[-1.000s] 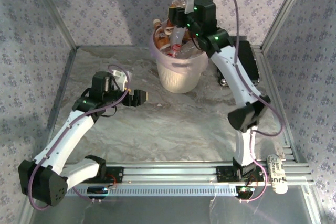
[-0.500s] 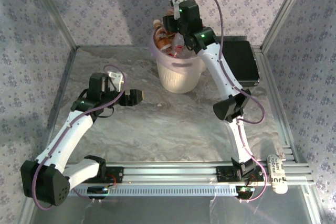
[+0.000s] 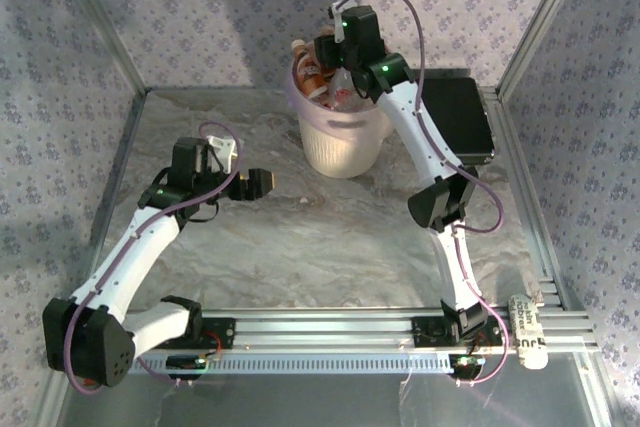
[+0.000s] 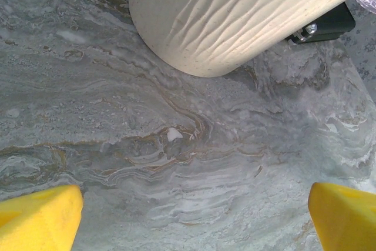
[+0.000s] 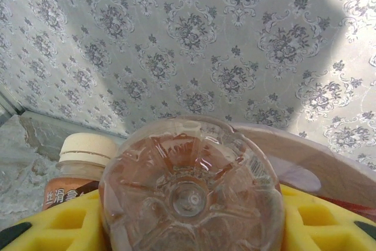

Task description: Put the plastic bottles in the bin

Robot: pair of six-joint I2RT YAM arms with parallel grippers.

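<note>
A: From above, what was noted at the bin (image 3: 345,152)?

B: The right tool (image 3: 333,55) was seen closed on a clear bottle (image 3: 340,80). It was held over the rim, presumably so that it could be dropped onto the bottles (image 3: 310,69) piled inside. The left tool (image 3: 262,183) was held open and empty above the marbled desk (image 3: 300,247).

A: And at the left wrist?

B: The bin's pale, ribbed plastic wall was shown standing on the desk, beyond the spread yellow fingers (image 4: 38,216).

A: The right wrist?

B: The bottle's see-through, petal-shaped base was seen clamped between yellow pads (image 5: 317,218). A brown bottle (image 5: 82,168) with a cream cap was noted just beside it.
</note>
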